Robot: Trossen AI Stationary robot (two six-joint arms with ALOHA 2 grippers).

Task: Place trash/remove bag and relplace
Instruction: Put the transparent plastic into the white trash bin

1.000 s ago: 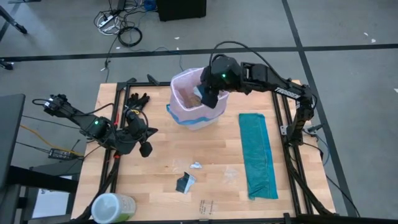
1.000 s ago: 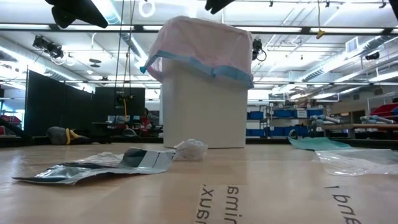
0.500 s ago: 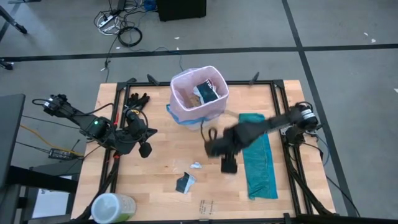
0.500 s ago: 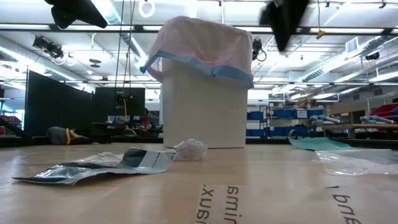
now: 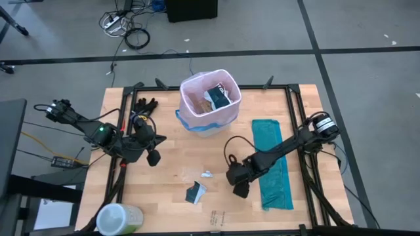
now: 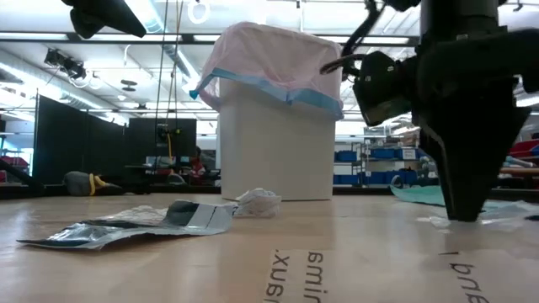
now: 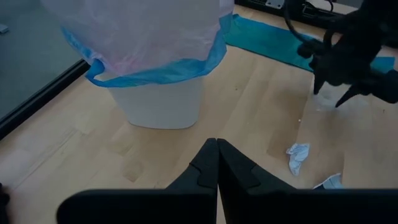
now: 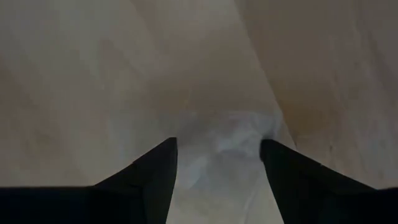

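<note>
Right gripper [image 5: 240, 191] has swung from over the white bin down to the wooden bench [image 5: 170, 157], jaws wide astride a clear crumpled wrapper [image 8: 221, 152], possibly touching it. Pink-lavender blue-rimmed liner bag [image 5: 209, 98] lines the bin. Left gripper [image 5: 155, 157] idles, jaws closed.

A folded teal-green plastic bag [image 5: 272, 164] lies along the wooden table's [image 5: 164, 187] right side; a green-and-white lidded container [image 5: 118, 218] sits at the near left corner; cables [image 5: 128, 29] lie coiled on the grey floor.
</note>
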